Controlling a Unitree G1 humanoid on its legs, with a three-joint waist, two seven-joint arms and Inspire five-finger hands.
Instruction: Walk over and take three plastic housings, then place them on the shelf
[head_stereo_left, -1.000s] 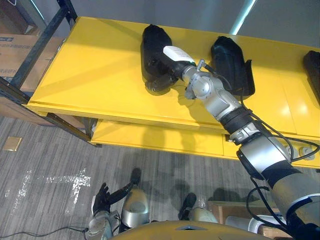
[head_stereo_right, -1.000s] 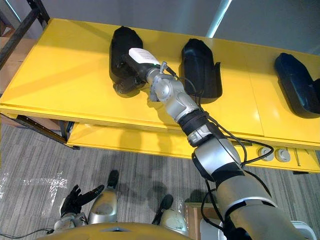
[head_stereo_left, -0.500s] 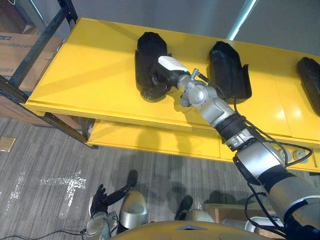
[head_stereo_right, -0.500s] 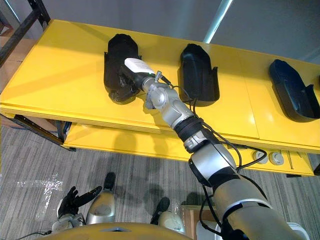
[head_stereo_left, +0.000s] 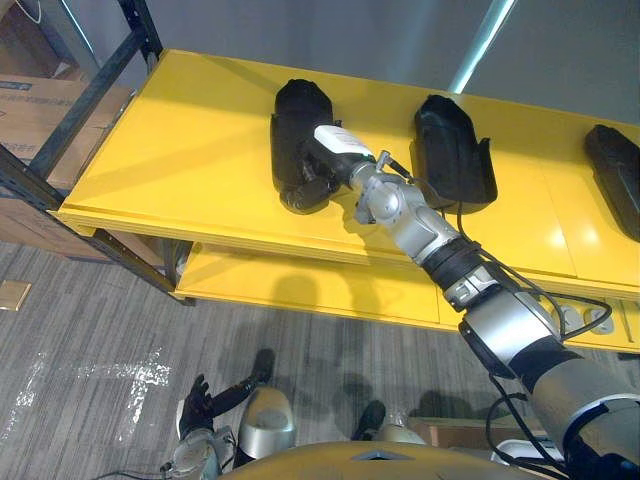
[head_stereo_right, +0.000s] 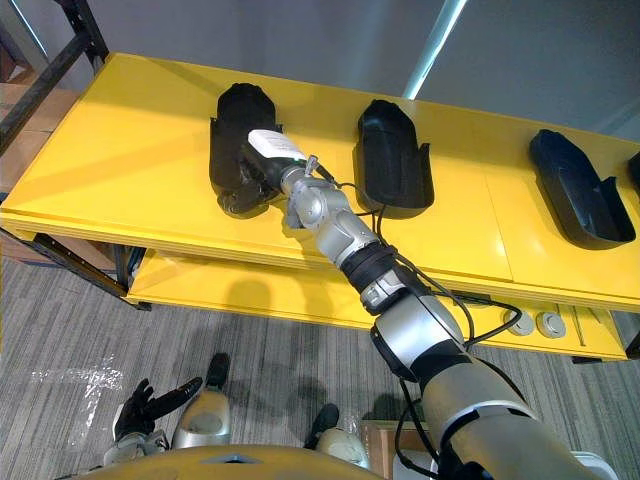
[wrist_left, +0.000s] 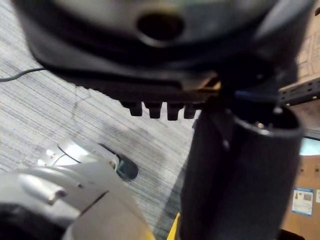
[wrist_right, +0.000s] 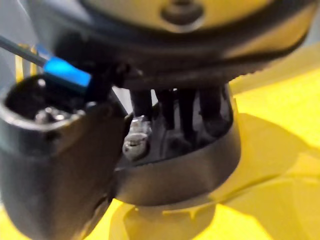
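The left robot hand (head_stereo_left: 200, 402) is hanging low with fingers relaxed while the right robot hand (head_stereo_left: 322, 162) is pinching the leftmost housing (head_stereo_left: 295, 110) by its near end on the yellow shelf (head_stereo_left: 180, 140), probably needing a level, unhurried move clear of the middle housing (head_stereo_left: 450, 150).

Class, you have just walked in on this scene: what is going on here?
The robot's right hand reaches over the yellow shelf and grips the near end of the leftmost black housing, with its fingers inside the shell and its thumb outside. That housing lies on the shelf. A second housing and a third housing lie to its right, untouched. The left hand hangs open low above the floor.
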